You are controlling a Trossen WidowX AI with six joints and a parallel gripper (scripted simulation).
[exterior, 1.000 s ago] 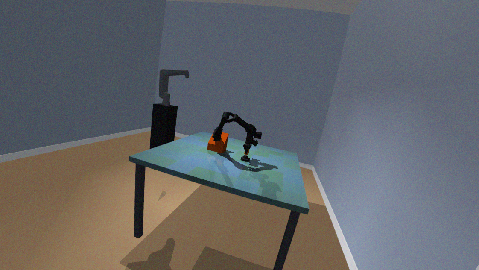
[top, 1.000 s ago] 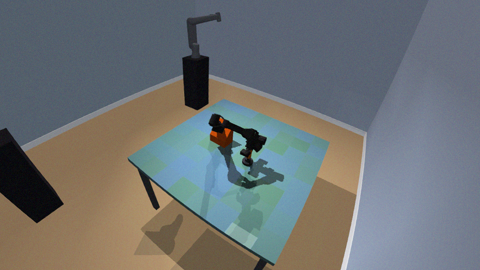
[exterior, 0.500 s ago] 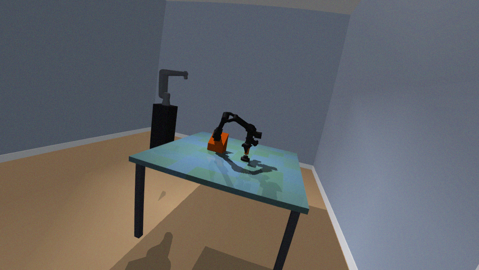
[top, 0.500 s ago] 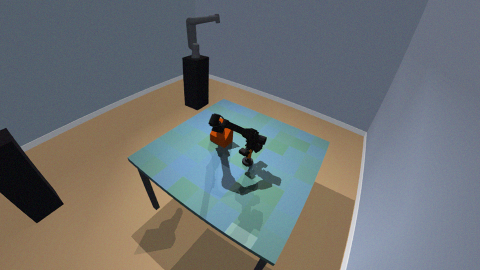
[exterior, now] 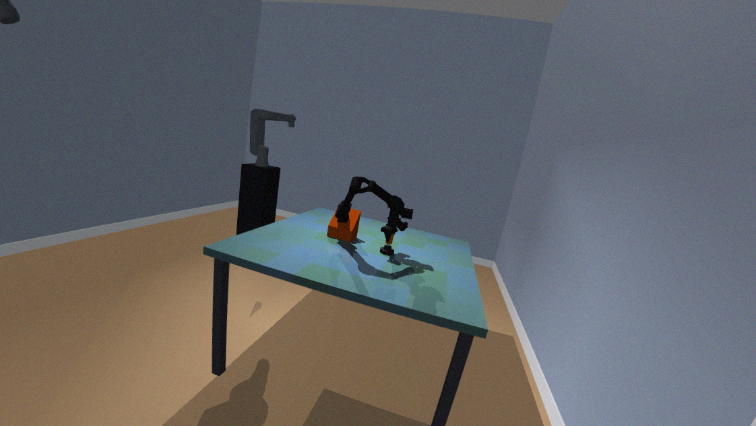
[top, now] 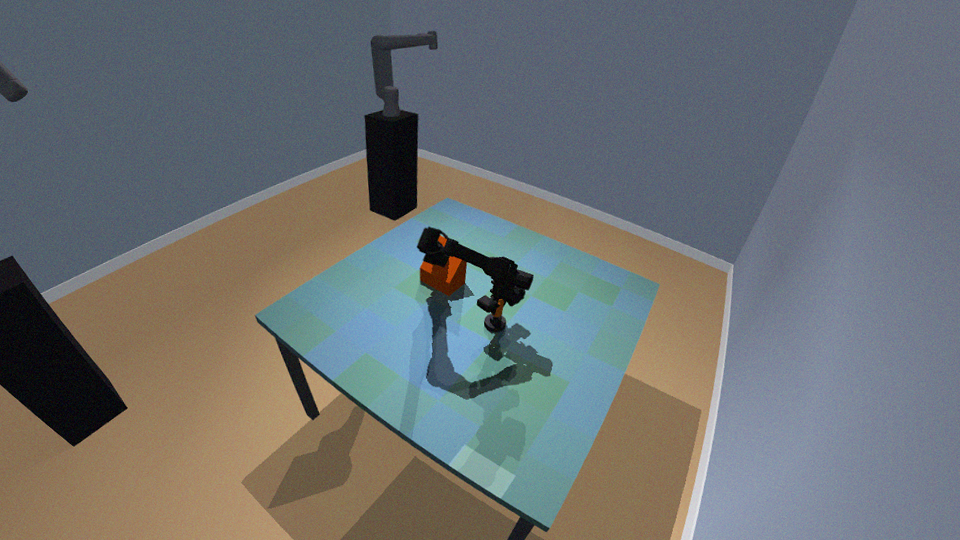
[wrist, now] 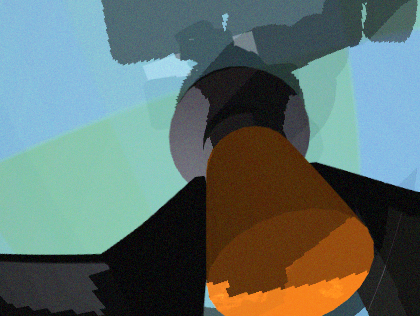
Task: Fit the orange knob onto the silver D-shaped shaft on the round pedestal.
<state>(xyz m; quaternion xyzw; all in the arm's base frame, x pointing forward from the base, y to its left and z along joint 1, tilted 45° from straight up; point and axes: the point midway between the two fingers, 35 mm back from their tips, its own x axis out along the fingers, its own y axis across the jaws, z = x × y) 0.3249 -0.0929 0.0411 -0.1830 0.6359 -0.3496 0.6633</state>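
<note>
The orange knob [top: 500,309] [exterior: 391,238] [wrist: 272,185] stands roughly upright between the fingers of my gripper [top: 499,302] [exterior: 389,236] [wrist: 257,179], which is shut on it. The round dark-grey pedestal [top: 493,325] [exterior: 386,251] [wrist: 186,132] is on the table directly below the knob. In the wrist view the knob's lower end overlaps the pedestal's middle, and a dark round raised part shows just behind it. The silver shaft cannot be made out. The knob's hole and both flat sides are hidden. In the exterior view the knob's lower end is close above the pedestal; contact cannot be told.
The arm's orange base block [top: 442,275] [exterior: 343,227] stands on the patchwork table [top: 367,373] [exterior: 253,253], left of the pedestal in the top and exterior views. Arm shadows cross the table and pedestal. Grey arms on black stands [top: 393,166] [exterior: 258,198] are beyond the table.
</note>
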